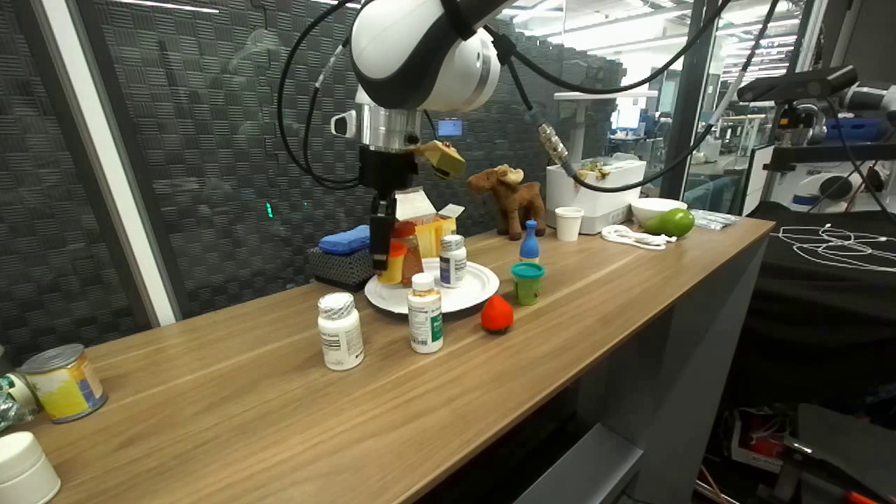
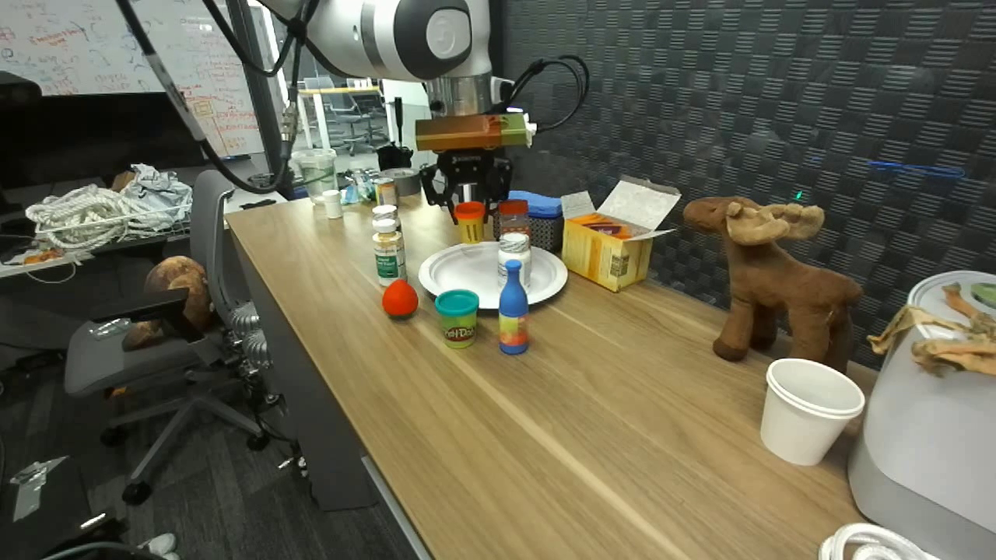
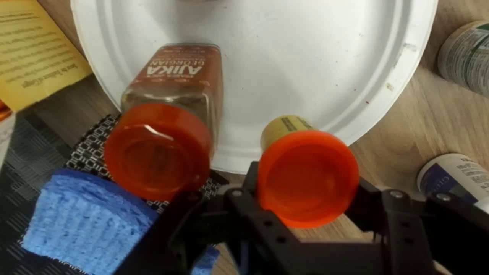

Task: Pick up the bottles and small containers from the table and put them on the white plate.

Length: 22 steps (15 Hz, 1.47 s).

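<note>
The white plate (image 1: pixel 472 297) (image 2: pixel 455 272) (image 3: pixel 317 65) holds a white bottle (image 1: pixel 453 262) (image 2: pixel 514 260) and a red-capped spice jar (image 1: pixel 411 262) (image 2: pixel 513 219) (image 3: pixel 158 151). My gripper (image 1: pixel 381 262) (image 2: pixel 470 214) (image 3: pixel 307 181) is shut on a small yellow container with an orange lid (image 1: pixel 393 264) (image 2: pixel 470 223) (image 3: pixel 307 177), at the plate's edge. I cannot tell whether its base touches the plate. Two white bottles (image 1: pixel 340 332) (image 1: pixel 425 315) stand on the table beside the plate. A red round container (image 1: pixel 497 313) (image 2: pixel 400 299), a green tub with teal lid (image 1: pixel 527 283) (image 2: pixel 457 319) and a blue bottle (image 1: pixel 530 243) (image 2: pixel 513 311) stand nearby.
A yellow open box (image 2: pixel 607 249) and a blue cloth (image 1: pixel 345 239) (image 3: pixel 88 225) on a dark basket stand behind the plate. A brown toy moose (image 1: pixel 509 199) (image 2: pixel 778 272) and a white cup (image 1: pixel 568 224) (image 2: pixel 809 412) are farther along. A can (image 1: pixel 64 383) stands at the opposite end.
</note>
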Available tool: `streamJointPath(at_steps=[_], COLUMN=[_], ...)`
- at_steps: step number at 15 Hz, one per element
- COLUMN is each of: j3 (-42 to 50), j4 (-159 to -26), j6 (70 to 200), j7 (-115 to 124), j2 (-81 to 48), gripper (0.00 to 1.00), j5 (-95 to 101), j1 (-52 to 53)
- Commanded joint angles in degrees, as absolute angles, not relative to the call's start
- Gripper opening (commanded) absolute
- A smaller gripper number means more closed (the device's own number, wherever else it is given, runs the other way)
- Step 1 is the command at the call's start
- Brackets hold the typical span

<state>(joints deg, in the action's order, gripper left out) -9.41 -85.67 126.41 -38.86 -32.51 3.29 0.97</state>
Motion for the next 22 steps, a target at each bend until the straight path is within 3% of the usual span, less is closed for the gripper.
streamJointPath(at_steps=[1,22], j3=[-10.1,-9.8], j4=[-89.7,-87.6], j6=[126.3,126.4], j7=[-43.9,-52.0], j2=[-30.9,-33.9], gripper=[0.23,0.23], j5=[2.7,2.7], j1=[-0.2,0.3])
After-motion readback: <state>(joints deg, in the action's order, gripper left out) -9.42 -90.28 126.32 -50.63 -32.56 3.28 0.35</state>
